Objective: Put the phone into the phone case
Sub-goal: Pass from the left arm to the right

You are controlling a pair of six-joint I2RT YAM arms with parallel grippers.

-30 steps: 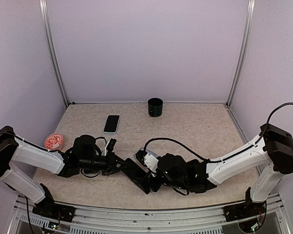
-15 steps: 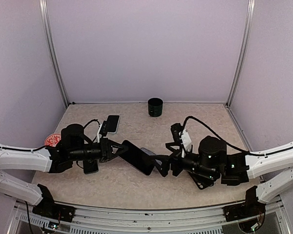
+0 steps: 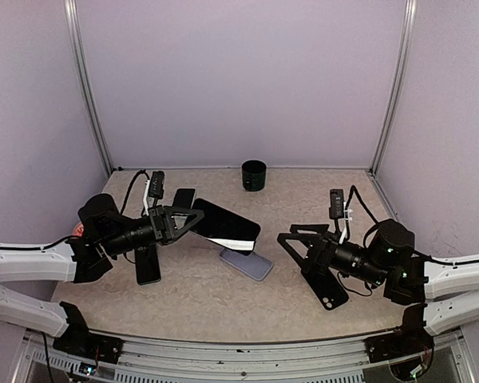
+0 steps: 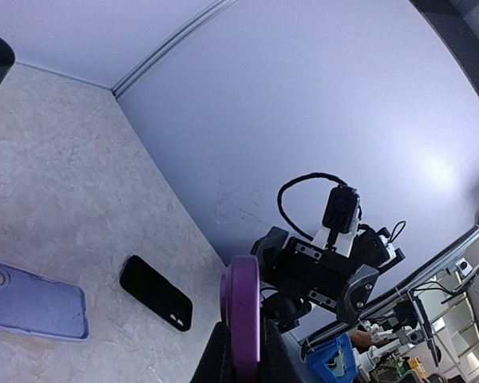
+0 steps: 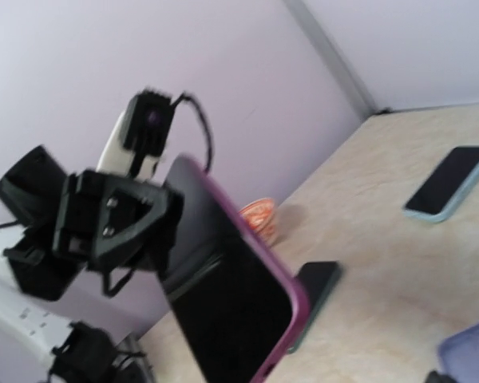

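We see the phone with a glossy black face and a purple-magenta rim. The case is pale lavender. A black handset has camera rings at one end, and a black slab is plain, without markings. The far phone has a dark screen edged in pale mint. The cup is very dark, close to black. The disc is orange-red with white squiggles. The table is beige, mottled like stone. The walls are pale lilac. The left arm and right arm are white with black joints.
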